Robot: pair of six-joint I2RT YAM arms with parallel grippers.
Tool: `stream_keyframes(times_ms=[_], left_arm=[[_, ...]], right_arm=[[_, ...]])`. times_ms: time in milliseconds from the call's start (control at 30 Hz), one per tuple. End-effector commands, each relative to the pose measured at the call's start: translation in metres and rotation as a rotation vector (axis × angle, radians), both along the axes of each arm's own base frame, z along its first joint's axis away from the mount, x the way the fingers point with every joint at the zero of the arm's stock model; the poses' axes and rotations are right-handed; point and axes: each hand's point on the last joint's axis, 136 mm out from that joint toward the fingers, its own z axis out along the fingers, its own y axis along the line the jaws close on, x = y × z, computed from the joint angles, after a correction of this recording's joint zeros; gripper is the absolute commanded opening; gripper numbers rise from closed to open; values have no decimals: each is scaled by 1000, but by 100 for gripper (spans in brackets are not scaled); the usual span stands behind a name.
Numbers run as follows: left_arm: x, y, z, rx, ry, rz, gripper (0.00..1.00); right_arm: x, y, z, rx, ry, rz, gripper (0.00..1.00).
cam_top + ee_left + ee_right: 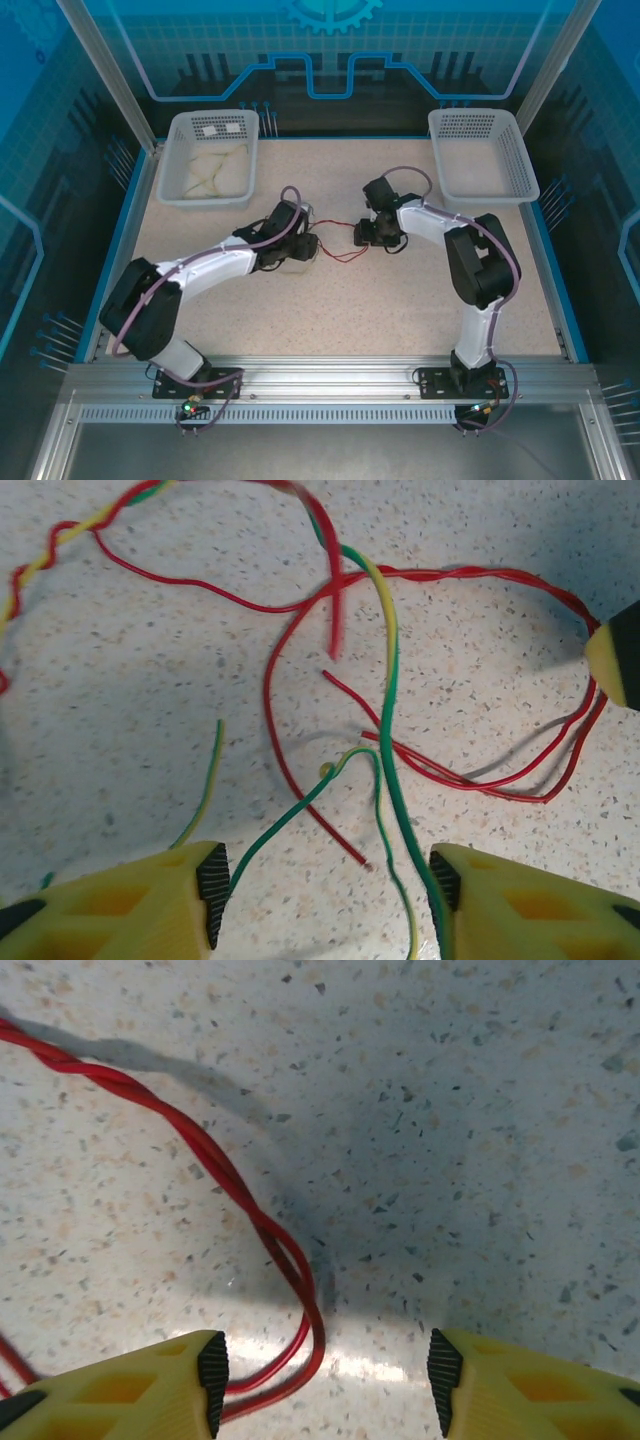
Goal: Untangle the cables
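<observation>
The cables lie tangled on the speckled table, between the two grippers. In the top view thin red cables point(340, 247) run from my left gripper point(303, 246) to my right gripper point(372, 233). In the left wrist view red cables point(300, 608) loop across green-and-yellow cables point(389, 685). Two green-yellow strands pass between the jaws of the left gripper point(328, 892), which stands open, clamping nothing. The right gripper point(325, 1380) is open too, low over the table. A twisted red pair point(215, 1165) curls in beside its left finger point(212, 1370). A yellow fingertip point(612, 658) of the right gripper touches the red loop.
A grey basket point(176, 160) holding pale material stands at the back left. A second grey basket point(518, 140) stands at the back right. Raised rails border the table on all sides.
</observation>
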Motion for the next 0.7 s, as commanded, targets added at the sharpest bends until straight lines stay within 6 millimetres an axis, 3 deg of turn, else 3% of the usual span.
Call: stream_keyframes(times_ms=[0,67,200,267,300,400,667], left_arm=[[9,16,38,-23,-142,79,62],[8,24,50,-23,-190,106,63],[5,32,75,-60,-293,128,66],[2,27,86,-104,-326,106,82],[0,20,90,-123,-334,64,96],[-4,8,97,-138,-345,11,99],[-6,-6,107,-193,-375,-33,99]], right_arm=[[2,5,-4,-38,7,14,53],[3,4,-7,-54,5,13,48],[4,2,-11,-68,2,5,25],[5,0,-12,-77,-3,0,14],[5,-2,-12,-79,-6,-2,9],[7,-4,-6,-73,-23,-14,0],[9,-30,45,-79,-161,-72,0]])
